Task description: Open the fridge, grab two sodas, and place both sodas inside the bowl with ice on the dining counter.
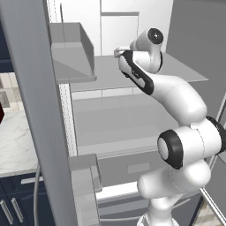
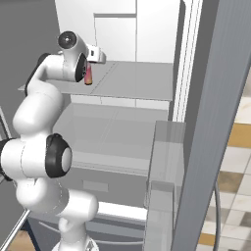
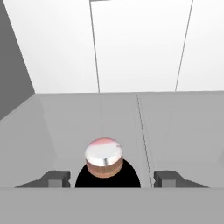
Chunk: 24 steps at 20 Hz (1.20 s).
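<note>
The fridge (image 1: 110,119) stands open, with a white interior and grey shelves (image 2: 132,78). My arm reaches in over the upper shelf. One soda (image 2: 88,76), pinkish-red on its side, stands upright on that shelf just under my hand. From the hand view I look down on this soda (image 3: 103,153): a shiny pale pink cap over a dark shoulder. My gripper (image 3: 112,178) straddles it, one fingertip (image 3: 57,178) on each side. A narrow gap still shows on both sides, so the jaws are open around the bottle.
The open fridge door (image 1: 31,110) with its bins (image 1: 73,53) stands close on the left; the other door's bins (image 2: 166,147) stand on the right. A marble counter (image 1: 13,145) over navy cabinets (image 1: 13,203) lies beyond the left door. A lower shelf (image 1: 119,119) sits under the arm.
</note>
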### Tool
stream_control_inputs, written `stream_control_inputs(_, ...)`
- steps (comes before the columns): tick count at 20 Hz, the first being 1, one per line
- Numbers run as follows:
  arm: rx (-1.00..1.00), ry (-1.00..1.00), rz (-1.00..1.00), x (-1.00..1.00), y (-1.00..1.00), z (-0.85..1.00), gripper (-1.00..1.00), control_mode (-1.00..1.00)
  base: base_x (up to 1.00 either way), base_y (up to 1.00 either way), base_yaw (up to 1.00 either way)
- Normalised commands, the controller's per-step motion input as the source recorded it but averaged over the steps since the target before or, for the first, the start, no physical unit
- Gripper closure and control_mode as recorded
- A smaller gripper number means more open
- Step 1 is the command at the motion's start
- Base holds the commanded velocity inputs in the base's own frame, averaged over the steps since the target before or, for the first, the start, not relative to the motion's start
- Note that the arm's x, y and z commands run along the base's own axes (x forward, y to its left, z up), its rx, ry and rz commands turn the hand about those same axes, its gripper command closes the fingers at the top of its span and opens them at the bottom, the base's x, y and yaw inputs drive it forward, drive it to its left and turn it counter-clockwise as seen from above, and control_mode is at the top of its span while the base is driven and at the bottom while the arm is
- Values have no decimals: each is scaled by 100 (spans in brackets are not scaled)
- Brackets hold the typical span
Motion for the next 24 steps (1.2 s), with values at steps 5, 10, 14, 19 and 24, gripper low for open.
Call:
stream_control_inputs(5,0,0,0,1,0,-1,100,-100,0,0,0)
stream_control_inputs(10,0,-4,0,-11,0,0,100,-100,0,0,0)
stream_control_inputs(14,0,-11,-1,-55,0,0,100,-100,0,0,0)
stream_control_inputs(19,0,-10,-5,-98,0,7,100,-100,0,0,0)
stream_control_inputs(24,1,1,-9,-100,-1,49,100,-100,0,0,0)
